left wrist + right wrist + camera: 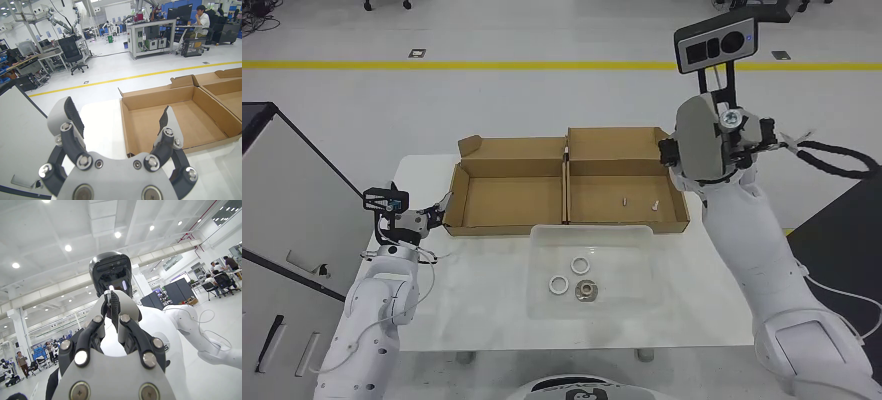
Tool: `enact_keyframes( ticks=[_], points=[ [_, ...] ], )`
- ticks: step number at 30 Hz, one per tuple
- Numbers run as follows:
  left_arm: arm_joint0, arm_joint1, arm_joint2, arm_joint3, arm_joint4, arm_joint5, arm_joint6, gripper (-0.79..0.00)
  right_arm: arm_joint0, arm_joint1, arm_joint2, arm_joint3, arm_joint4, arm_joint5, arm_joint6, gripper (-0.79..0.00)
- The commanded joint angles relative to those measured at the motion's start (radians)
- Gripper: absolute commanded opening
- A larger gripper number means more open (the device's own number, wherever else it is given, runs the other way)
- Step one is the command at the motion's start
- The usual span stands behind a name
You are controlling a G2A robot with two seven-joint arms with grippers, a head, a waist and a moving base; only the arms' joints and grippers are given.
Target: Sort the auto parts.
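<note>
The right gripper (111, 302), held high near the cardboard boxes (564, 150), has its fingers clenched on a small threaded part (108, 297) (probably a bolt), seemingly shown to the head for identifying. The left gripper (118, 106) hangs with fingers released beside the left box (457, 195). Rings (559, 285) lie in the tray (592, 230).

No writing, number or label could be read. The cardboard boxes (507, 200) and the tray (592, 229) on the surface (482, 290) had plain faces. Print on distant wall posters (48, 34) was too small to make out.
</note>
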Motion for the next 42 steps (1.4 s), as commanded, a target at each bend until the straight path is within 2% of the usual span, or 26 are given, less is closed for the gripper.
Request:
enact_keyframes(
  ticks=[1, 6, 13, 18, 22, 26, 31, 42],
  points=[
    [0.0, 0.0, 0.0, 0.0, 0.0, 0.0, 0.0, 0.0, -0.013, 0.001, 0.013, -0.01, -0.029, 0.011, -0.018, -0.785],
    [0.0, 0.0, 0.0, 0.0, 0.0, 0.0, 0.0, 0.0, -0.041, 0.015, 0.087, -0.002, -0.141, 0.076, -0.03, -0.785],
    [0.0, 0.0, 0.0, 0.0, 0.0, 0.0, 0.0, 0.0, -0.085, 0.058, 0.277, 0.051, -0.379, 0.234, -0.029, -0.785],
    [0.0, 0.0, 0.0, 0.0, 0.0, 0.0, 0.0, 0.0, -0.062, 0.098, 0.386, 0.075, -0.665, 0.382, 0.025, -0.785],
    [0.0, 0.0, 0.0, 0.0, 0.0, 0.0, 0.0, 0.0, 0.006, 0.128, 0.422, 0.113, -0.896, 0.461, 0.092, -0.785],
    [0.0, 0.0, 0.0, 0.0, 0.0, 0.0, 0.0, 0.0, 0.096, 0.151, 0.396, 0.155, -1.135, 0.48, 0.149, -0.785],
    [0.0, 0.0, 0.0, 0.0, 0.0, 0.0, 0.0, 0.0, 0.206, 0.167, 0.283, 0.204, -1.437, 0.439, 0.188, -0.785],
    [0.0, 0.0, 0.0, 0.0, 0.0, 0.0, 0.0, 0.0, 0.354, 0.151, -0.007, 0.4, -1.802, 0.335, 0.148, -0.785]
  ],
)
